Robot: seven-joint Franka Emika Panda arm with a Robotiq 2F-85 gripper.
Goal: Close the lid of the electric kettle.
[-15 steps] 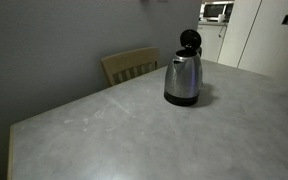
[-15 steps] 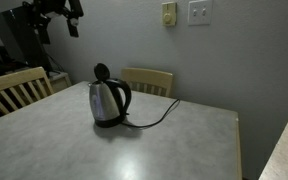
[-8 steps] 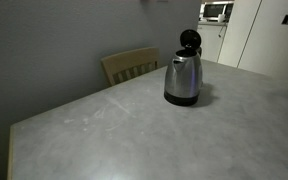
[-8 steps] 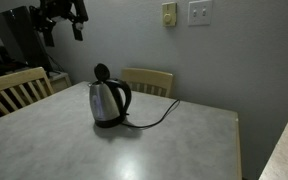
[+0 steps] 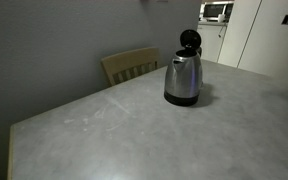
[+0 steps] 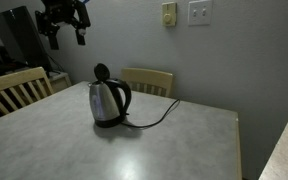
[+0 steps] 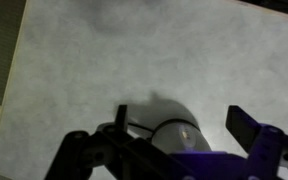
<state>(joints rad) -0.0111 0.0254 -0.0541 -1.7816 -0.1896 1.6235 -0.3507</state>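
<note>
Aloft, gripper (image 6: 68, 38) spread wide (empty), lid (image 6: 101, 72) upright on electric kettle (image 6: 107, 101), chair (image 6: 149, 80) behind.

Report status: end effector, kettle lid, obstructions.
End effector open, empty, well above the electric kettle. Lid upright, not yet closed. Nothing seen in the way.

Blurred, cropped wrist view.
The brushed stainless-steel electric kettle (image 7: 179, 133) is smeared, its body cut by the bottom edge.
</note>
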